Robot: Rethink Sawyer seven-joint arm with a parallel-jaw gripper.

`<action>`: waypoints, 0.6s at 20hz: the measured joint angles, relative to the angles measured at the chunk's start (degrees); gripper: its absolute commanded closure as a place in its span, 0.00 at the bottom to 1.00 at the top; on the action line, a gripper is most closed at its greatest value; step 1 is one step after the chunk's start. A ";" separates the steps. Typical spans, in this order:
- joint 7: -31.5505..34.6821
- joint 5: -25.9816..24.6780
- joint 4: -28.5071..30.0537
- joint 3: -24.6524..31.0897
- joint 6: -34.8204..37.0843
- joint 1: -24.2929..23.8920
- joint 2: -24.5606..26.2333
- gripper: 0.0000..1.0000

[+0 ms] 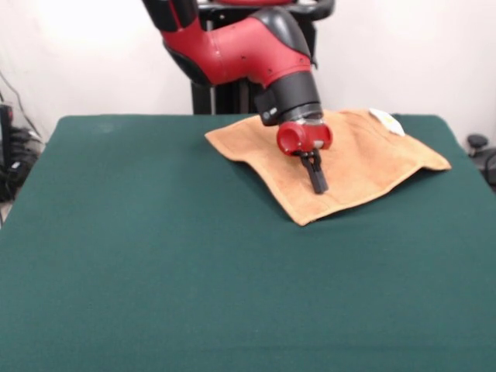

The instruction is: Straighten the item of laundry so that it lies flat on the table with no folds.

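Observation:
The orange-tan towel lies spread on the dark green table at the far right, with its near corner pointing toward the camera and its right corner slightly raised. A small white tag sits near its far right edge. My gripper hangs from the red and black arm over the middle of the towel, its black fingers pointing down and close together just above or on the cloth. It holds nothing that I can see.
The robot's pedestal stands behind the table's far edge. Cables and dark equipment lie off the table's left side, and a dark object sits off the right side.

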 measured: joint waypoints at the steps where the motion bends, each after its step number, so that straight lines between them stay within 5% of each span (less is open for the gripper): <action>1: 0.00 0.00 0.02 0.07 0.43 0.00 -0.19 1.00; 12: 0.00 0.42 0.33 1.09 7.34 0.17 -3.26 1.00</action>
